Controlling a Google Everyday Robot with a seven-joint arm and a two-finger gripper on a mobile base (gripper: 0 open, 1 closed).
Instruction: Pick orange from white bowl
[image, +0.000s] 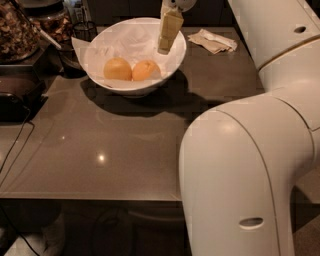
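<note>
The white bowl (100, 75), lined with crumpled white paper, stands at the back of the grey table. Two round fruits lie in it side by side. The right one is the orange (146, 70), with deeper reddish-orange skin. The left one is a paler golden fruit (117, 68). My gripper (164, 49) hangs pointing down over the bowl's right part, just above and to the right of the orange and not touching it. It holds nothing that I can see.
My large white arm (250, 150) fills the right side of the view. A crumpled napkin (212, 41) lies right of the bowl. A black appliance (15, 95), a jar of nuts (17, 30), a black wire cup (82, 32) and a cable (15, 145) are on the left.
</note>
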